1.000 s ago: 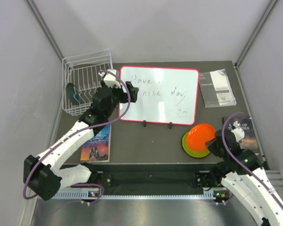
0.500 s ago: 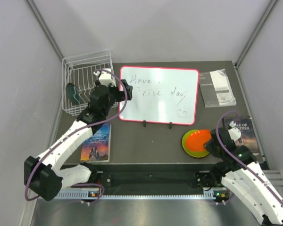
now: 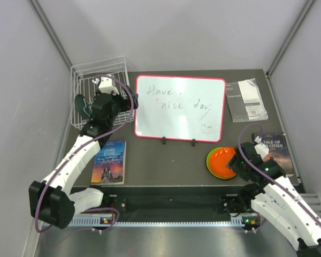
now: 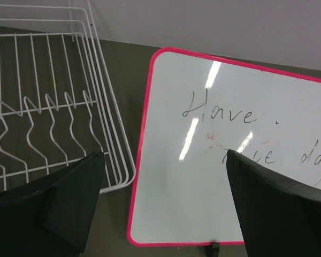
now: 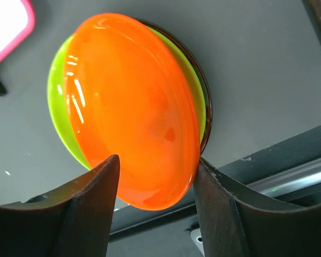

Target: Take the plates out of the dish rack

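Left gripper (image 4: 163, 155) is held wide by dish rack (image 3: 88, 72), right gripper (image 5: 156, 160) half-parted over orange plate (image 5: 131, 101). Dark table (image 3: 166, 158) is flanked by grey walls (image 3: 176, 32).

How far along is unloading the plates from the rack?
Done: the lime green plate lies on the table. In hand: the orange plate sits on it, with the right gripper around it. Remaining: the dark teal plate in the dish rack, open left gripper nearby.
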Motion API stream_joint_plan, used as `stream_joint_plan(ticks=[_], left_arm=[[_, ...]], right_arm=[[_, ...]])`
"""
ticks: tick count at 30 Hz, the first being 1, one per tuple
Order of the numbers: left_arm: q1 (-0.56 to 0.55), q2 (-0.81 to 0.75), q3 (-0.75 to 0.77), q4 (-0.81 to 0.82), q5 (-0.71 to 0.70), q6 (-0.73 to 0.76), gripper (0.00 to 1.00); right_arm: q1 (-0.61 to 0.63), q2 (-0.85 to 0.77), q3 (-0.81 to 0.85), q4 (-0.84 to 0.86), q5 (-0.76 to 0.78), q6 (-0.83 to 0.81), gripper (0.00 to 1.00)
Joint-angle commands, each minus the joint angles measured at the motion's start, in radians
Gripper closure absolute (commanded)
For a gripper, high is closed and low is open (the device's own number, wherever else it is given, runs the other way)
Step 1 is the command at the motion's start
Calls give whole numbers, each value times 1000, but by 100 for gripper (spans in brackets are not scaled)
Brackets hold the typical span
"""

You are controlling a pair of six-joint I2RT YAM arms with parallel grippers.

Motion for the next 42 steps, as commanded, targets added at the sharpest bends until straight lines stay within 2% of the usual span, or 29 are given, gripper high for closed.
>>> stream_joint_plan(ticks=[1,9,18,21,25,32,37,42], left_arm=[[50,-6,-4,21,29,-28,1],[136,29,-1,25,-20,-28,1],[248,72,44,28,-32,-31,1],[289,95,59,29,-64,-28,1],[373,147,76,43,-110,-23,1],[447,209,44,147,-284,86,1],[521,261,12,201,-253,83,8],[538,331,27,224,-220,86,16]], right_arm=[[1,66,65,12,-28,-42,43],[1,102,147,-85,47,-65,40],[4,166,153,-82,41,-100,38],[2,158,193,-28,65,-128,37],[2,209,277,119,88,-248,37],[2,446,387,269,68,-381,37],[2,522,397,352,36,-425,37],[2,588,414,381,27,-454,37]])
